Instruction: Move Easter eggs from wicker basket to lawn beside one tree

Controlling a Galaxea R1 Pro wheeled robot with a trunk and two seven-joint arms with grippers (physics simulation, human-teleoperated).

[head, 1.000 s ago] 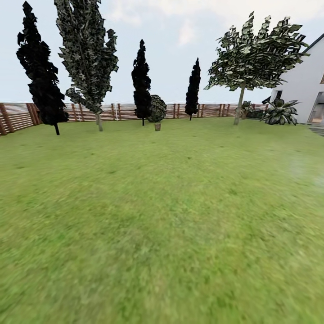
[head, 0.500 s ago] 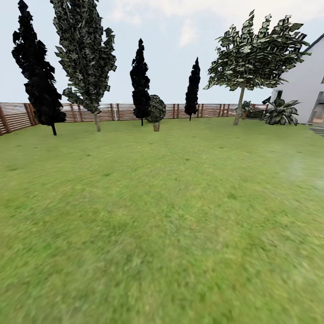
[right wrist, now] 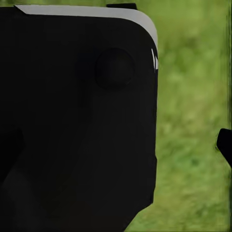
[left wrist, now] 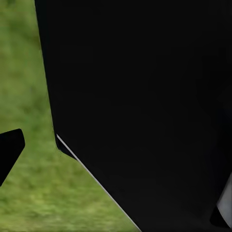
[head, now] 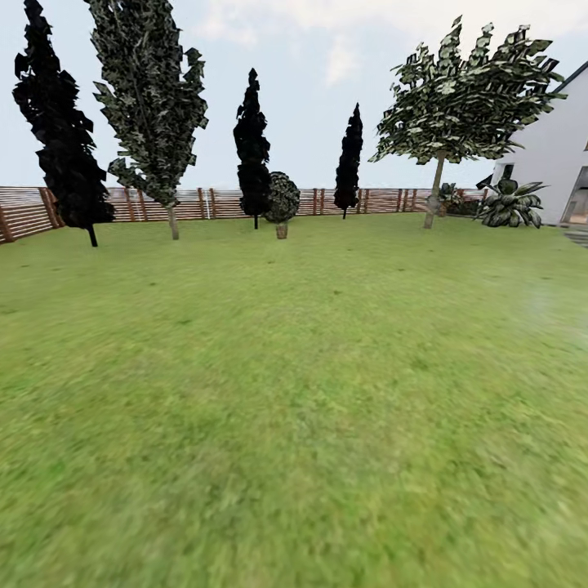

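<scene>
Leftward-drifted view: mottled green lawn

Forward, slightly rightward camera move across lawn

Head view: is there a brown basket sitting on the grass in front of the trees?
No, the lawn runs bare and green up to the trees and the wooden fence, with no basket on it.

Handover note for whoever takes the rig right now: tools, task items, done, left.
Tools: both wrist views are mostly blocked by dark robot body over grass; open or shut can't be told.
Items: lawn ahead; pale-trunk trees at left and right, fence behind.
Done: nothing confirmed, no eggs by either tree.
Left: find the basket, move all three eggs beside one tree.
</scene>
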